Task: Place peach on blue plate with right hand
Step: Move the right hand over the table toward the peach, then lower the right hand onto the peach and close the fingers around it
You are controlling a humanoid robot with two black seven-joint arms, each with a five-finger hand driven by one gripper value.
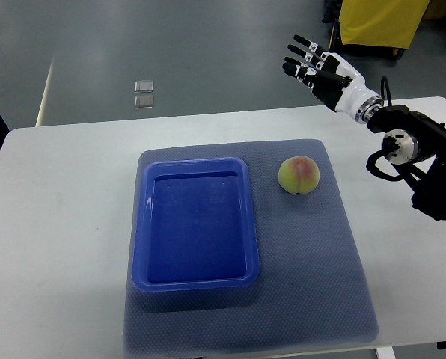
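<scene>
Peach (298, 175) sat on the grey mat (335, 262), just beside the right rim of the blue plate (195, 221), not touching it. Plate empty. Right hand (319, 66) was raised beyond the table's far edge, fingers spread, holding nothing. Only 1 arm visible, entering from the right; left arm out of view. Key relation: peach lay nearer the robot than the hand and slightly to its left, well apart. Judgement: reach not yet begun; the hand must descend toward the peach before any grasp.
</scene>
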